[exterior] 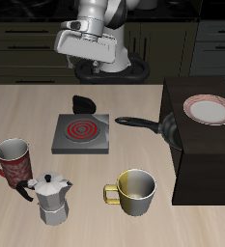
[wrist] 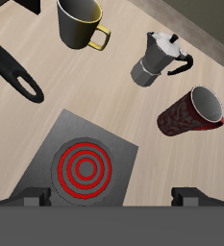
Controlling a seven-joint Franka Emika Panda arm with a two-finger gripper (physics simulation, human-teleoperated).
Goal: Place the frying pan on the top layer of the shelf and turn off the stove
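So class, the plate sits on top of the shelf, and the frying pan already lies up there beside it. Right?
Not quite. The plate is on the shelf, but the frying pan lies partly inside the shelf, under its top, as the exterior view shows.

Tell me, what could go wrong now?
The plate already sits on the shelf top, so the frying pan could bump it. The stove coil glows red, so it looks on. The pan lies partly inside the shelf; only its handle sticks out for the open gripper to grab.
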